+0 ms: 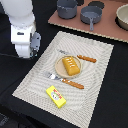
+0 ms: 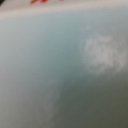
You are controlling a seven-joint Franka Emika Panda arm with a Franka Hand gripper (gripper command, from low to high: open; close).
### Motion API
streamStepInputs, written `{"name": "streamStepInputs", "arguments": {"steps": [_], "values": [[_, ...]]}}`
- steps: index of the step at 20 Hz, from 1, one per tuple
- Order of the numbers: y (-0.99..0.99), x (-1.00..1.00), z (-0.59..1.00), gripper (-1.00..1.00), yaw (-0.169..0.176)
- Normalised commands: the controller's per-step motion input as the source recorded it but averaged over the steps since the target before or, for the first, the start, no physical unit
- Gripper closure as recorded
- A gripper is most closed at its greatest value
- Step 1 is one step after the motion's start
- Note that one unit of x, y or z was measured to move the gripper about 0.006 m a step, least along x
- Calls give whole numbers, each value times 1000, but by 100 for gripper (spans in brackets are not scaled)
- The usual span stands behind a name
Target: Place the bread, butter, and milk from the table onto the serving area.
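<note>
The bread [image 1: 71, 65] lies on the round tan plate [image 1: 59, 68] in the middle of the striped serving area [image 1: 95, 80]. The butter [image 1: 56, 96] lies flat on the mat's near part. My gripper [image 1: 24, 51] hangs over the black table [image 1: 115, 95] at the exterior view's left, just off the mat's edge; a grey finger shows at the white hand's right side. The wrist view is filled by a blurred pale-blue surface [image 2: 55, 70] with red marks at one edge, very close to the lens, which looks like the milk. The milk does not show in the exterior view.
An orange-handled fork lies beside the plate, with an orange-handled knife [image 1: 86, 58] beyond it. A pinkish-brown board [image 1: 107, 29] at the back holds two grey pots [image 1: 66, 8] [image 1: 91, 15] and a bowl [image 1: 123, 17].
</note>
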Motion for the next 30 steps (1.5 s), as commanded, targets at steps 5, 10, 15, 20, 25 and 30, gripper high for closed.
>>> {"name": "streamStepInputs", "arguments": {"steps": [5,10,15,20,25,30], "values": [[653,958,999,100,4],[535,1000,941,100,0],[418,1000,602,100,0],[377,1000,289,100,0],[450,1000,43,100,0],[527,969,-37,100,0]]}}
